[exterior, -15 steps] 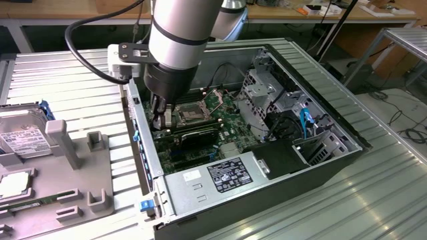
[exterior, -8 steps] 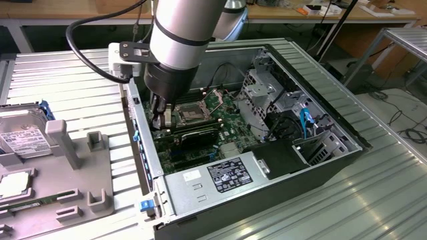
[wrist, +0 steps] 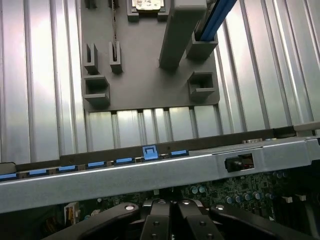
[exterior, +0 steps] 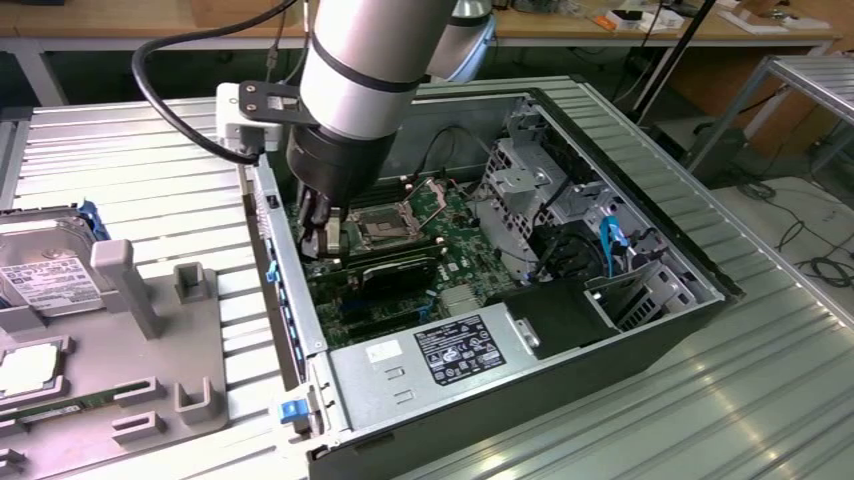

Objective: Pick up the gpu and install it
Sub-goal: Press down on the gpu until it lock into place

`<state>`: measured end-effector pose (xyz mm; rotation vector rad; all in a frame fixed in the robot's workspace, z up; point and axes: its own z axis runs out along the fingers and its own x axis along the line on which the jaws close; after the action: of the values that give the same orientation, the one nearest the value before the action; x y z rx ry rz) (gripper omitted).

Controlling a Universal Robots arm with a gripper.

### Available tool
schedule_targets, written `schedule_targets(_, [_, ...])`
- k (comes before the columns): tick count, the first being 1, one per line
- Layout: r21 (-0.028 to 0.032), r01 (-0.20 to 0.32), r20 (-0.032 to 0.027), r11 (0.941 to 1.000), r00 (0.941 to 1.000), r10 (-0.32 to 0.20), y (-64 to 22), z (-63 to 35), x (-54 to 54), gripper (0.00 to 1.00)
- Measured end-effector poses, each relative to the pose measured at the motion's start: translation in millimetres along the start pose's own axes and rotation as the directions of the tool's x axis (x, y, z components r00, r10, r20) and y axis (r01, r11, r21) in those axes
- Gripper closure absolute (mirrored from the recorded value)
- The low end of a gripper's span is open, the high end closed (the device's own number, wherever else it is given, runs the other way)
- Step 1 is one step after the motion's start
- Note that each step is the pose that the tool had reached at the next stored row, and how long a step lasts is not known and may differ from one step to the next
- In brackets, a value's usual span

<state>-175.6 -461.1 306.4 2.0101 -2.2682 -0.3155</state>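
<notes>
**Current step: seating the card.**

1. The ribbed metal worktop (exterior: 747, 400) carries an open computer case (exterior: 667, 215), lying on its side with the motherboard (exterior: 454, 215) facing up.
2. The robot arm (exterior: 360, 70) reaches down into the case close to its rear wall. The jaws are together, low over the motherboard, just beside the CPU socket (exterior: 380, 225).
3. Outside the case, beyond the rear wall from the jaws, stands the grey parts fixture (exterior: 160, 330). The slots on it nearest the jaws are vacant. A hard drive (exterior: 40, 270) rests at its far end, well apart from the jaws.
4. The power supply (exterior: 427, 350) occupies the case end, on the side of the gpu away from the jaws.
5. The gpu (exterior: 398, 272) lies inside the case just beside the jaws, between them and the power supply. Its black cooler block sits level across the board, on the expansion-slot row.
6. Whether the jaws touch the card, or a part of its bracket, cannot be told.

**Assessment.** Pickup and transfer appear complete; the work stands at insertion. Full seating cannot be confirmed from these views.

**Requirement for the next move.** Straight pressure along the slot line, with the card kept level and the bracket edge square to the rear wall. A tilted push risks binding the connector.
</notes>
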Motion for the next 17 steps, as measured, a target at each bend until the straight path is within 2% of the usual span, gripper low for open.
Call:
schedule_targets(2, [0.0003, 0.0, -0.0022, 1.0, 1.0, 0.0, 0.4, 0.5, 0.5, 0.89])
schedule_targets(11, [0.0016, 0.0, -0.0025, 1.0, 1.0, 0.0, 2.6, 4.6, 1.8, 0.89])
schedule_targets(17, [0.009, 0.002, -0.0024, 1.0, 1.0, -0.002, 1.4, 8.5, 3.9, 0.89])
